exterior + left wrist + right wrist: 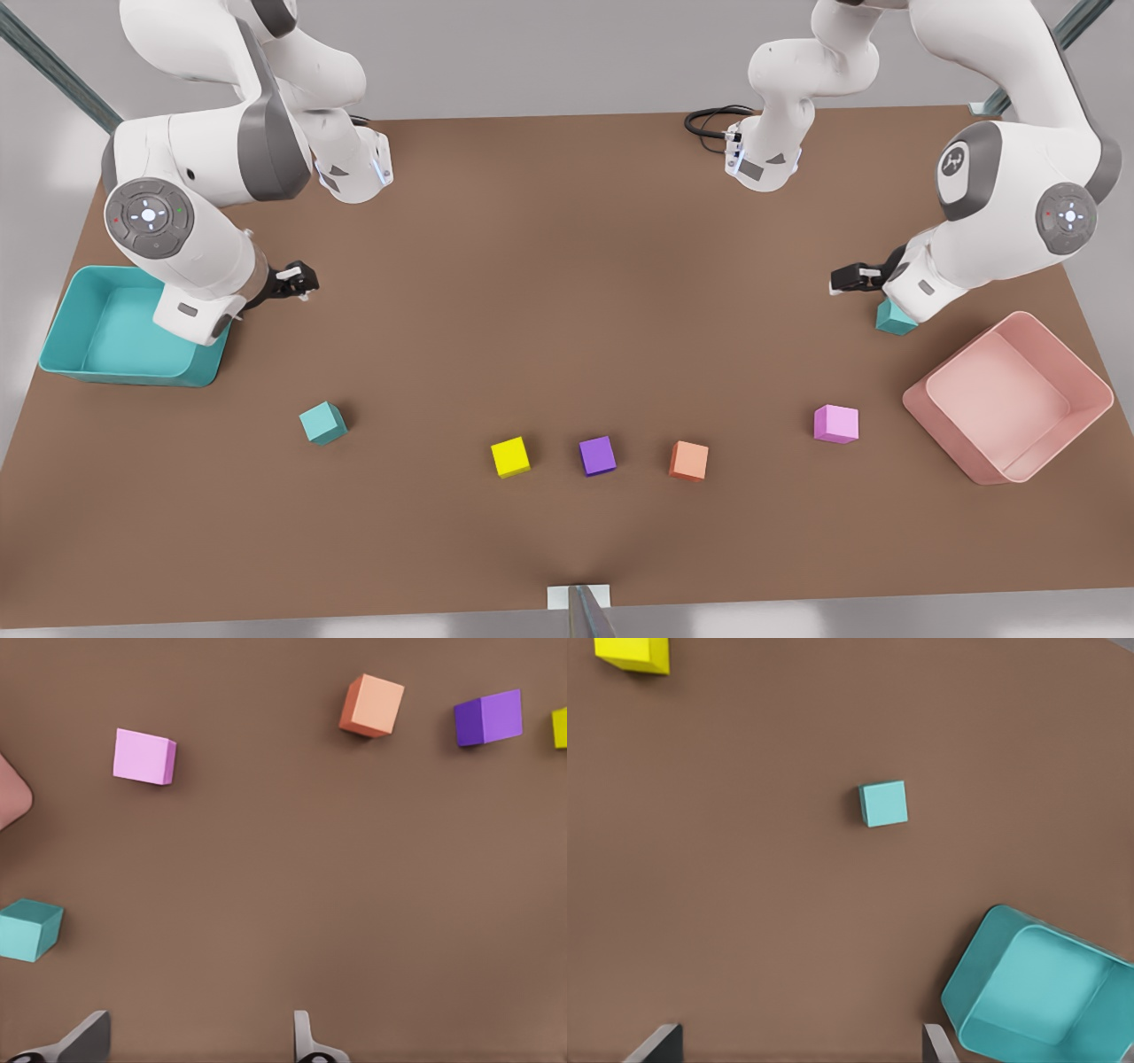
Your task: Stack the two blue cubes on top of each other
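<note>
Two small matte teal cubes lay on the brown table (567,266), well apart and not stacked. One teal cube (322,423) sat alone at about eight o'clock from the table's centre in the front view, also seen in the right wrist view (884,804). The other teal cube (895,319) rested at about three o'clock, partly hidden under the arm on the front view's right, and appeared in the left wrist view (30,929).

The left gripper (199,1041) belonged to that arm on the front view's right and hovered just beside the second teal cube, fingers spread apart and holding nothing (852,278). The right gripper (802,1045), on the arm at the front view's left, hung near the bin with its fingers likewise wide apart and empty (297,281).

Four other single cubes formed a loose row toward six o'clock: one yellow cube (510,457), one purple cube (597,455), one orange cube (689,461) and one pink cube (836,424). One large teal open bin (71,368) stood at nine o'clock, and one pink open bin (1090,390) at four o'clock.
</note>
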